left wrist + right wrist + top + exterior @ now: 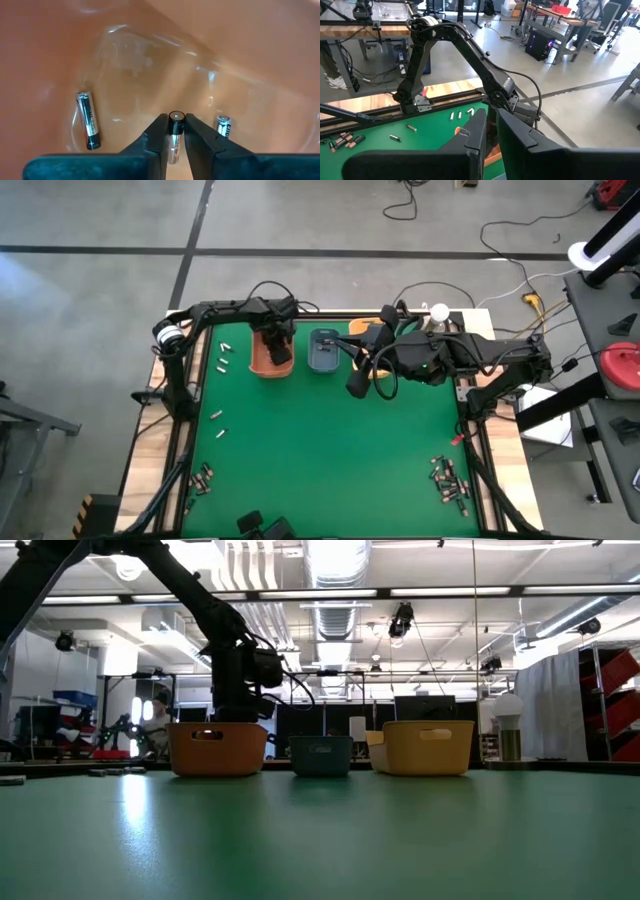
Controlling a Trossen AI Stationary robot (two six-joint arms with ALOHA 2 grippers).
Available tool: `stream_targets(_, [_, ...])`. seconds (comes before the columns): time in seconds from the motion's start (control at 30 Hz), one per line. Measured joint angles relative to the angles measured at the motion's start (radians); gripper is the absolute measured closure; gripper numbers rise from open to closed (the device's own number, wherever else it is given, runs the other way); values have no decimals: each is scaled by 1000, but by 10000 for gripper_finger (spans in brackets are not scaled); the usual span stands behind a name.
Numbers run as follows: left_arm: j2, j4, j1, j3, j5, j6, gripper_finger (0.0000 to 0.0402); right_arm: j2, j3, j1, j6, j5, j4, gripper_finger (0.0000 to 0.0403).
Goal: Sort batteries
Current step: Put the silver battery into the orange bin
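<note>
My left gripper reaches down into the orange bin and is shut on one battery. Two more batteries lie flat on the bin's floor. Loose batteries lie on the green mat at the left, in a cluster near the front left and in another near the front right. My right gripper hangs shut above the mat, just in front of the blue-grey bin, with nothing seen between its fingers. My left gripper pinches the battery's sides between its two fingers, close to their free ends. The fingers point down into the orange bin from above and lie along the battery. Its end cap points away from the bin's floor.
The three bins stand in a row at the far edge: orange, blue-grey, yellow-orange. My right arm covers most of the yellow-orange bin from above. The green mat's middle holds nothing.
</note>
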Motion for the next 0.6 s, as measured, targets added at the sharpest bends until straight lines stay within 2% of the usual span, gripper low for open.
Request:
stream_targets(0.27, [0, -1, 0, 0, -2, 7, 350, 0, 0, 0, -1, 0, 0, 364])
stream_targets(0.37, [-6, -27, 0, 13, -43, 7, 350, 0, 0, 0, -1, 0, 2, 364])
stream_targets(0.6, [-108, -114, 0, 74, -65, -3, 349, -3, 0, 0, -20, 0, 9, 364])
